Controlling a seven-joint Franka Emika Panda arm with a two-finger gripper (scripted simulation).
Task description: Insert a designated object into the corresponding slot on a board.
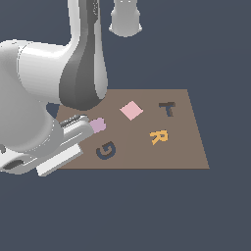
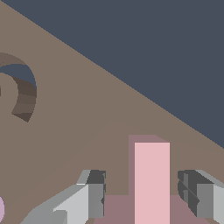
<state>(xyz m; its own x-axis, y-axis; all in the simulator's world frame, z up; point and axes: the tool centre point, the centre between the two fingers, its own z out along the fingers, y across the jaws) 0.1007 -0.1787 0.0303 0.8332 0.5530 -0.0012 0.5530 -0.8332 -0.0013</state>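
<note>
In the wrist view a light-pink T block lies flat on the brown board. Its stem runs between the two fingers of my gripper. The gripper is open, with a gap between each finger and the stem. In the exterior view the arm's hand is low over the board's left edge and hides the pink T. The dark T-shaped slot is at the board's far right corner, well away from the gripper.
On the board lie a pink square tile, a lilac blob piece beside the hand, a dark grey G and an orange R. The G also shows in the wrist view.
</note>
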